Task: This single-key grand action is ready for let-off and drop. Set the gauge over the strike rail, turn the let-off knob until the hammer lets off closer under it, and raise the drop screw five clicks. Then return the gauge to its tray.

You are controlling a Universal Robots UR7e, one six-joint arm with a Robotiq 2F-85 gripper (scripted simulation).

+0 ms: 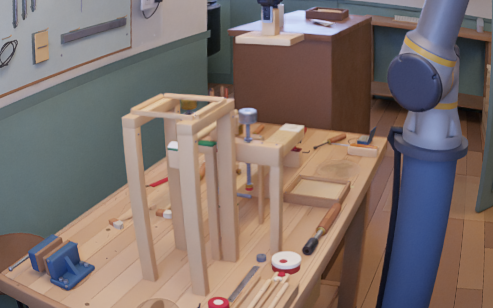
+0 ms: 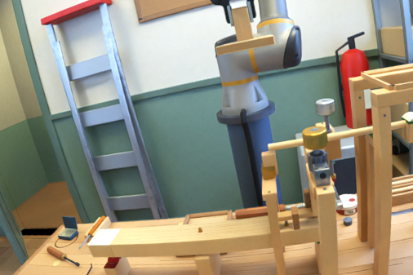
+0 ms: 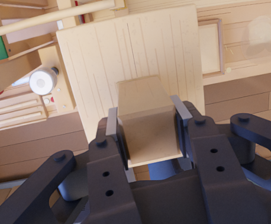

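Note:
My gripper [image 2: 240, 12] is high above the bench, closed on the upright handle of the wooden gauge [image 2: 244, 37]. The gauge is a flat plate with a block handle on top, and it hangs level under my fingers [image 3: 148, 124]. In the side camera the gauge [image 1: 270, 34] shows near the top edge, over the bench's far part. The strike rail frame [image 1: 182, 107] stands tall on the bench's left half. The grey-capped knob [image 1: 247, 116] sits on its stem beside the frame. The empty tray [image 1: 317, 190] lies on the bench's right side, below and to the right of the gauge.
The tray has a chisel [image 1: 322, 228] lying just in front of it. A blue vice [image 1: 61, 260] sits at the bench's near left corner. A brown cabinet [image 1: 299, 75] stands behind the bench. A stepladder [image 2: 98, 107] leans on the wall, and the robot's blue base column [image 1: 419, 225] stands right of the bench.

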